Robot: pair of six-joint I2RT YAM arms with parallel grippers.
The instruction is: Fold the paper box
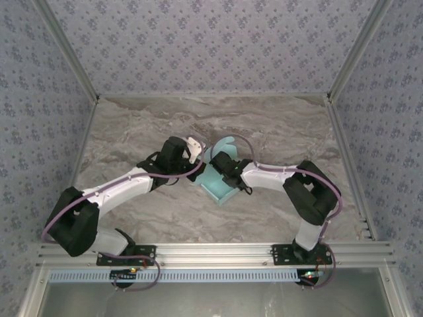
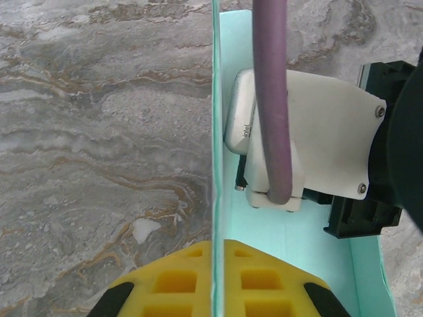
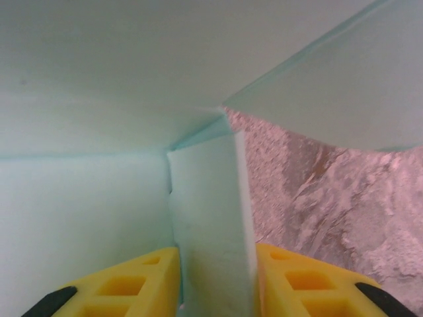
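Marble table (image 1: 132,125) bearing paper box (image 1: 217,187), half-formed. Left gripper (image 2: 217,267) pinching upright wall at box's left edge. Right gripper (image 3: 215,277) straddling corner flap inside box, grip unclear. Risk: arms pulling apart, creasing or tearing thin card; flap springing open.

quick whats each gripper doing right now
left gripper: shut on the paper box, pinching its upright wall
right gripper: partly open around a folded flap of the paper box
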